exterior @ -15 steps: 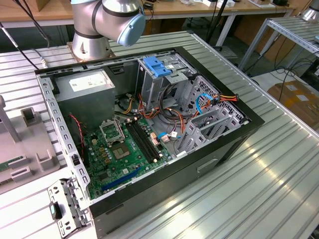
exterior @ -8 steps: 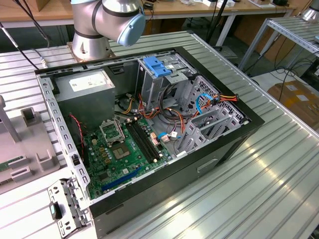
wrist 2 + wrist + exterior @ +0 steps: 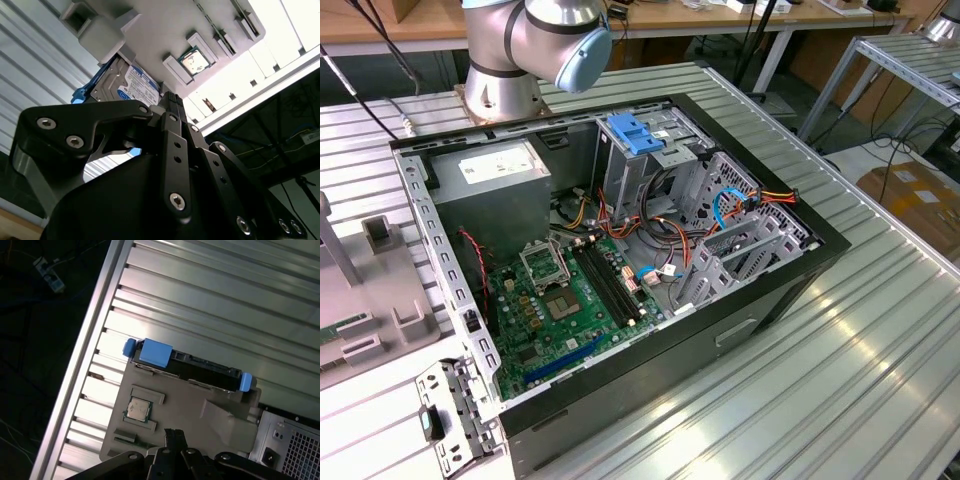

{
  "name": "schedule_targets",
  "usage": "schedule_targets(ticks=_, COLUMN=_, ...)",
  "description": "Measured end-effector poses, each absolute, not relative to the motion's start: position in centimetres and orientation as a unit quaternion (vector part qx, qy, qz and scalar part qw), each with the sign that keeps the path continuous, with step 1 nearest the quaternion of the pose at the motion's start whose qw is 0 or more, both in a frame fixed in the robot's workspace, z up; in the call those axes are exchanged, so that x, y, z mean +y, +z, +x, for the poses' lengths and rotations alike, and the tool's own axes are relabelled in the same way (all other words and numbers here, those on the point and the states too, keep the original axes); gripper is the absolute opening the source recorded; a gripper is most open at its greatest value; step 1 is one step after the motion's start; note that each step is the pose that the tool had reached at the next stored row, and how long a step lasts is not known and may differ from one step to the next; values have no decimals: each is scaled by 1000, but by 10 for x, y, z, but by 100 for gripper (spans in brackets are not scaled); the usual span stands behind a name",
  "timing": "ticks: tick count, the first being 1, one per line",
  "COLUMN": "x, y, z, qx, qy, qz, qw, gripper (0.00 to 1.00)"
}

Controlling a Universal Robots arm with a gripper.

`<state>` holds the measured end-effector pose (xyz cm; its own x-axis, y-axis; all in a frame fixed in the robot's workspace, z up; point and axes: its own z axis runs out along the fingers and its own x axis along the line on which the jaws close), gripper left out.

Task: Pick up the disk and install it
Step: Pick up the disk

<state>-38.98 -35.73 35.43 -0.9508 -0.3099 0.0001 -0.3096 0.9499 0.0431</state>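
Disk not yet gripped: the black linkage gripper (image 3: 172, 432), fingers drawn together and empty, hangs apart from the flat grey-metal disk (image 3: 200, 365) with blue plastic side rails. The disk sits at the edge of a grey plastic fixture tray (image 3: 185, 415) on the ribbed aluminium table (image 3: 225, 300). The disk is likely dense, rigid and shock-sensitive, so the railed side edges are the place to clamp it.

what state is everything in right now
disk, on edge in the grey fixture, not gripped
hand, shut, empty, apart from the disk
computer case, lying on its side, side panel off
processor chip, seated in a pocket of the grey fixture
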Motion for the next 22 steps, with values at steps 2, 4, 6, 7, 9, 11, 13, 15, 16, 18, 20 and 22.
schedule_targets(ticks=2, x=-357, y=354, z=-390, qx=-987, qy=-21, qz=159, qw=3, gripper=11)
schedule_targets(ticks=4, x=-357, y=354, z=-390, qx=-987, qy=-21, qz=161, qw=4, gripper=11)
schedule_targets(ticks=6, x=-357, y=354, z=-390, qx=-986, qy=-21, qz=163, qw=4, gripper=11)
schedule_targets(ticks=7, x=-357, y=354, z=-390, qx=-986, qy=-21, qz=163, qw=4, gripper=11)
schedule_targets(ticks=9, x=-357, y=354, z=-390, qx=-986, qy=-21, qz=165, qw=4, gripper=11)
schedule_targets(ticks=11, x=-357, y=354, z=-390, qx=-985, qy=-21, qz=169, qw=4, gripper=11)
schedule_targets(ticks=13, x=-357, y=354, z=-390, qx=-985, qy=-21, qz=172, qw=4, gripper=11)
schedule_targets(ticks=15, x=-357, y=354, z=-390, qx=-985, qy=-21, qz=173, qw=4, gripper=11)
schedule_targets(ticks=16, x=-357, y=354, z=-390, qx=-984, qy=-21, qz=175, qw=4, gripper=11)
schedule_targets(ticks=18, x=-357, y=354, z=-390, qx=-984, qy=-21, qz=176, qw=4, gripper=11)
schedule_targets(ticks=20, x=-357, y=354, z=-390, qx=-984, qy=-21, qz=178, qw=4, gripper=11)
schedule_targets(ticks=22, x=-357, y=354, z=-390, qx=-984, qy=-21, qz=179, qw=4, gripper=11)
